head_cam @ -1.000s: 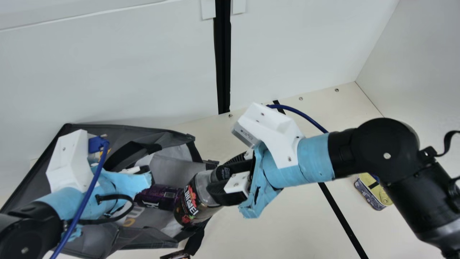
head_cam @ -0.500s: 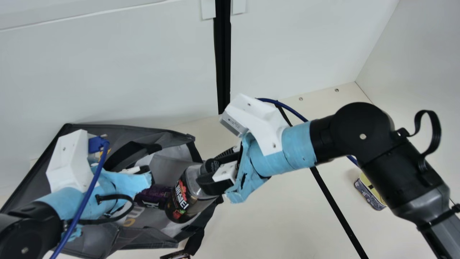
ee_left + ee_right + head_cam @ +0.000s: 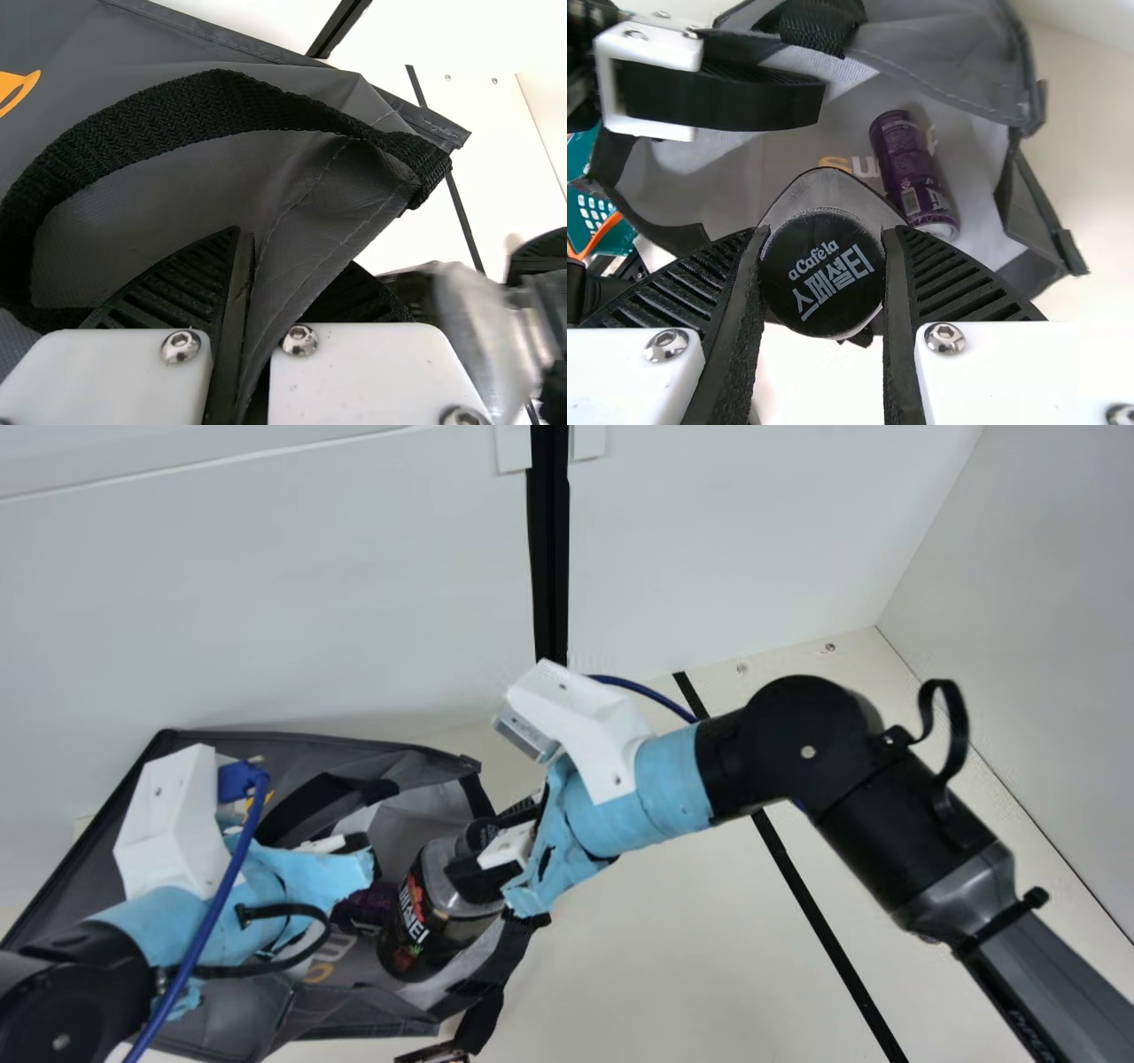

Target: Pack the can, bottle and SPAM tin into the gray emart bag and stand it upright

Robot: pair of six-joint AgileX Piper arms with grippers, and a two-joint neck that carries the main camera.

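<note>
1. Pinching, with the left gripper (image 3: 350,843), an edge of the gray emart bag (image 3: 235,1023) between ribbed fingers nearly closed on the cloth, near a black strap (image 3: 213,97).
2. Gripping, with the right gripper (image 3: 474,846), the bottle (image 3: 434,917) by its black cap (image 3: 822,270), between fingers spread only as wide as that.
3. Holding the bottle tilted at the mouth of the bag, base toward the can (image 3: 908,168); hard to tell how far inside.
4. Lying inside the bag: the purple can.
5. Lying on its side on the cream table (image 3: 673,992): the bag, mouth toward the right arm.
</note>
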